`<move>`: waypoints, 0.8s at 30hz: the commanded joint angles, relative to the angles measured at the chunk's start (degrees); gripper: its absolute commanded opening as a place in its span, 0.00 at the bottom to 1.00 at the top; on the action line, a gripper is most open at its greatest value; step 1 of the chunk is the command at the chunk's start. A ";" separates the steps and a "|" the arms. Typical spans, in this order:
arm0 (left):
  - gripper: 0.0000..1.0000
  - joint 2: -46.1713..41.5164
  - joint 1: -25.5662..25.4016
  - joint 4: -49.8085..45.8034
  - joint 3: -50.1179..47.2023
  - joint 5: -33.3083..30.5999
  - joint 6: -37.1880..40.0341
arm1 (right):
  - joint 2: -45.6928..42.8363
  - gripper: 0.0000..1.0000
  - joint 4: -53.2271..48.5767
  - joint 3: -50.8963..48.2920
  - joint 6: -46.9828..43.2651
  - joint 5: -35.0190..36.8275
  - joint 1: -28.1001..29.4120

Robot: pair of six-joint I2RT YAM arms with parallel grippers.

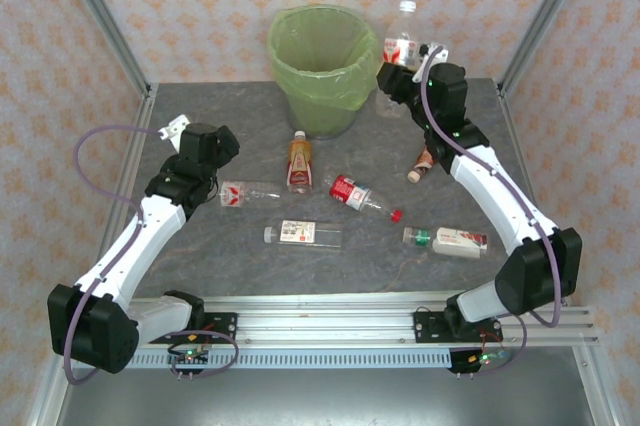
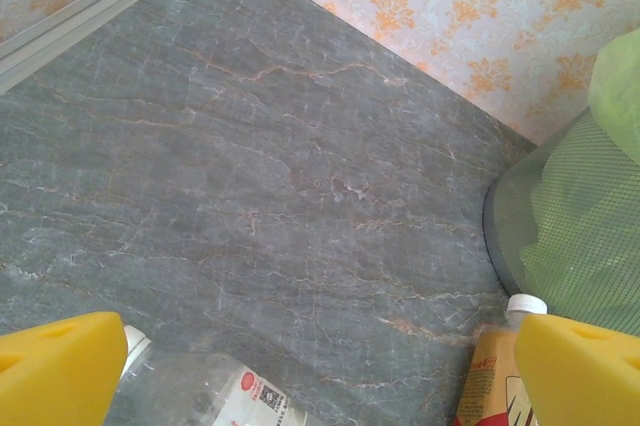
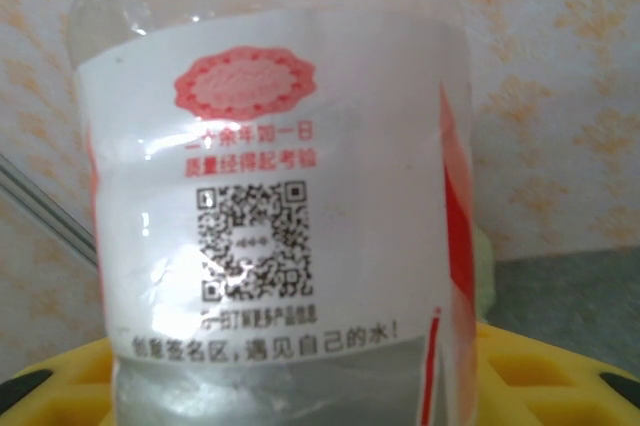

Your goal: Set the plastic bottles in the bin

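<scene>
Right gripper: partly closed, its yellow fingers clamped on either side of a held bottle.
Held bottle: clear, with a white-and-red label. It stands upright, long axis vertical, cap on top. Its base is off the counter.
Bin from held bottle: just to the robot's left. The bottle is outside the rim, not over the opening.
Coming move, as a judgement: lift, carry left over the rim, then let go.
Left gripper: wide open and empty, well above the counter, touching nothing.
Near left gripper: a clear bottle lies on its side by one finger, and an orange-labelled bottle lies by the other, cap toward the bin.
Nearer arm: the left arm for those two. Four more bottles lie flat, mid-counter and to the right.
</scene>
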 commanded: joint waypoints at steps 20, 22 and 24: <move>1.00 -3.29 0.99 -1.44 -2.57 1.34 -5.78 | 34.59 0.54 10.81 39.92 -1.25 -9.21 0.35; 1.00 -3.03 1.00 -0.68 -3.22 1.38 -5.96 | 38.18 0.54 7.74 44.90 -2.84 -9.80 0.36; 1.00 -2.70 0.98 -0.36 -3.73 0.99 -6.38 | 42.51 0.56 2.82 51.87 -4.47 -11.14 0.40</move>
